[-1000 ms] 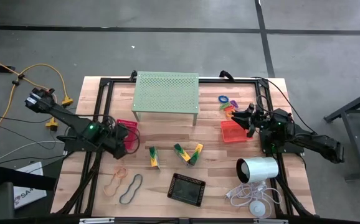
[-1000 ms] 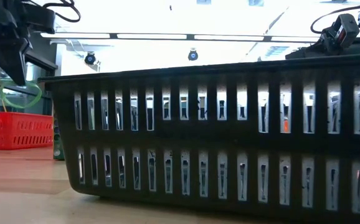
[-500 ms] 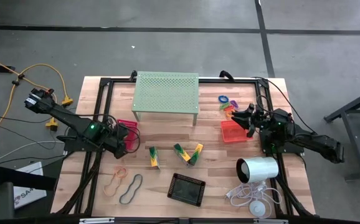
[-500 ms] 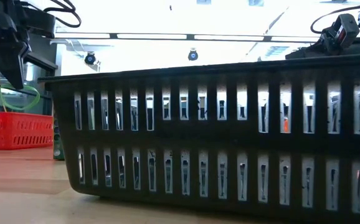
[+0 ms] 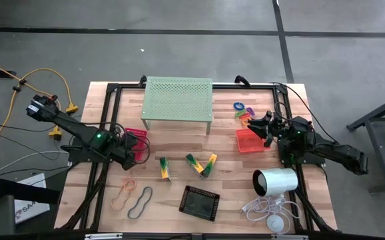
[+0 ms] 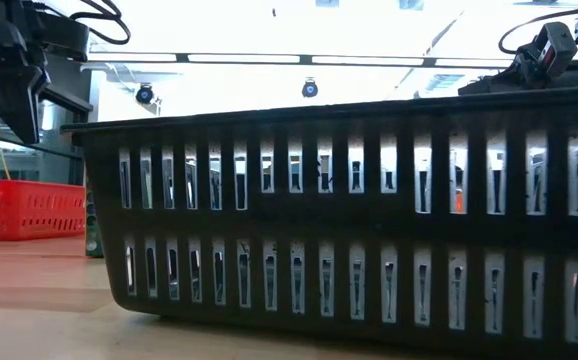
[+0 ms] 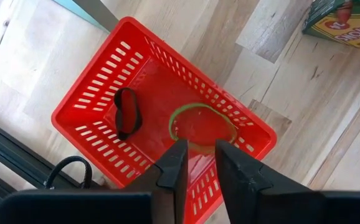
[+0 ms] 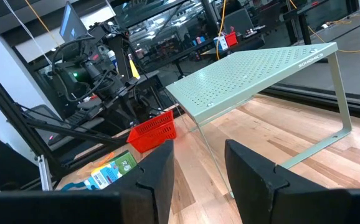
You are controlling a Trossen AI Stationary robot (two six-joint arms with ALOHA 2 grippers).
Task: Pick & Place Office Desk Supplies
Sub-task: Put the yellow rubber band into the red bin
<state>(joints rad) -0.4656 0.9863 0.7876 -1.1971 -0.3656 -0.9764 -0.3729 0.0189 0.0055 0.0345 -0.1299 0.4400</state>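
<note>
Item: left gripper [image 7: 197, 163]. It is poised directly above the red mesh tray [image 7: 93, 102], with its two fingers parted by a narrow gap and nothing gripped between them. The placing over the tray is judged to serve a drop into it.

Item: green rubber-band loop [image 7: 202, 124]. It lies flat on the tray floor just beyond the fingertips, clear of them. A black loop [image 7: 127, 112] lies beside it in the same tray (the sorted bands appear to be gathered here).

Item: right gripper [image 8: 198, 165]. It is held idle at the far side of the table from the left gripper, fingers spread and empty, facing the pale green perforated stand [image 8: 261, 68]. It is presumably parked so as to keep clear of the working arm.

Item: remaining supplies. Two more band loops [image 5: 131, 197] lie on the wood well apart from the left gripper, toward the table's front edge; yellow-and-green crayon boxes and a black tray [image 5: 200, 202] lie between the two arms. An orange tray [image 5: 248, 141] sits just beside the right gripper, with small rings [image 5: 240, 109] beyond it. These are judged not yet sorted.
</note>
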